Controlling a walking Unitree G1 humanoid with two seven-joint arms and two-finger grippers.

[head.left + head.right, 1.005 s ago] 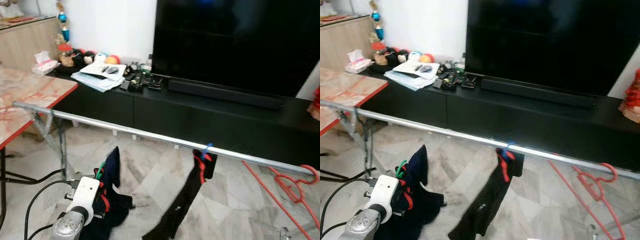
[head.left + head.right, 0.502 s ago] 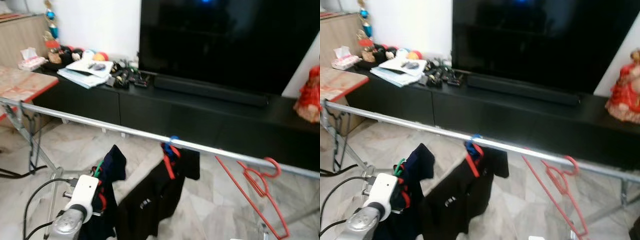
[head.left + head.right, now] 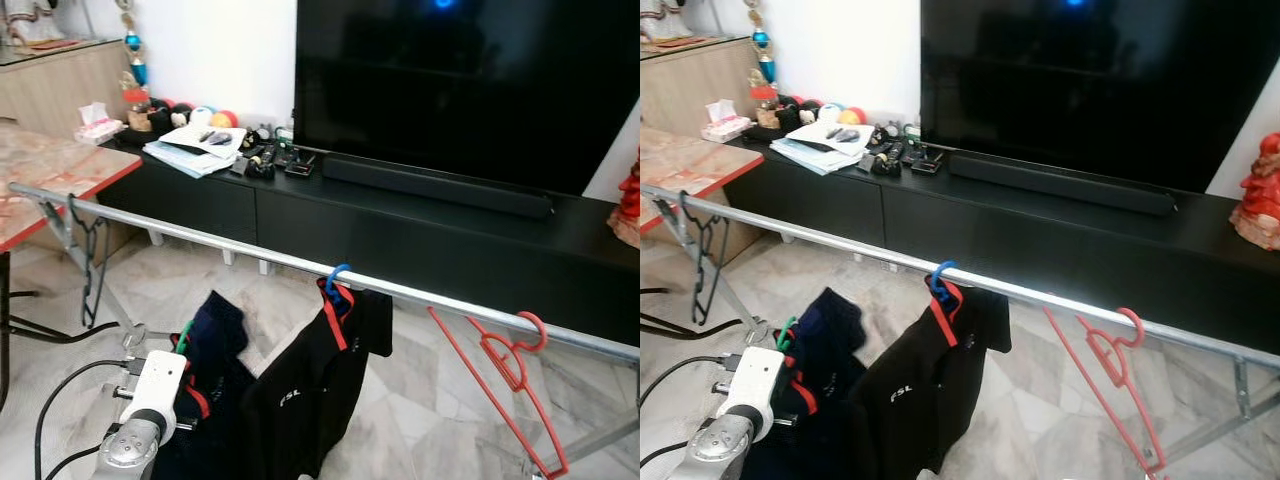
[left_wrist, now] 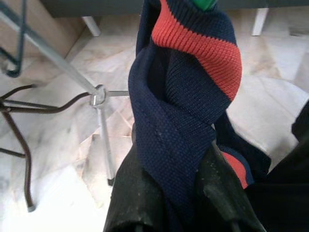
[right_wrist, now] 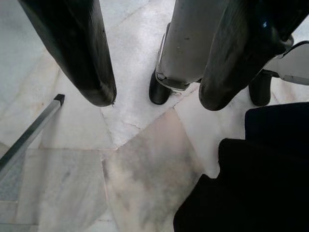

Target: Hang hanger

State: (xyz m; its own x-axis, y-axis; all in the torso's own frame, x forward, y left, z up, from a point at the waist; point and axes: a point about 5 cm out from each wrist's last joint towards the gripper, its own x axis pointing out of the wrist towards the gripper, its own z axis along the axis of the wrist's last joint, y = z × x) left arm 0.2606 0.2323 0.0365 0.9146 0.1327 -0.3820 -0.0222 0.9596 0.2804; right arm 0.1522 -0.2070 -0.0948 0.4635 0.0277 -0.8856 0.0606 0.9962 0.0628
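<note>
A silver rail (image 3: 200, 238) crosses the room at waist height. On it hangs a blue hanger (image 3: 337, 273) carrying a black garment (image 3: 305, 385) with a red collar. Further right hangs an empty red hanger (image 3: 503, 365). Low on the left, below the rail, my left gripper (image 3: 195, 392) is shut on a navy knit garment (image 4: 183, 111) with red bands. That garment sits on a green hanger (image 4: 203, 4), whose hook (image 3: 183, 333) sticks up. My right gripper (image 5: 154, 99) is open, pointing down at the marble floor.
A black hanger (image 3: 86, 255) hangs at the rail's left end. Behind the rail stand a long black TV cabinet (image 3: 440, 250) and a large TV (image 3: 470, 90). A red-topped table (image 3: 50, 185) is at the left. Cables (image 3: 60, 400) run from my left gripper.
The rail and its hangers have shifted left against the background. The black garment on the rail now hangs broader and turned. My left gripper keeps its hold on the navy garment.
</note>
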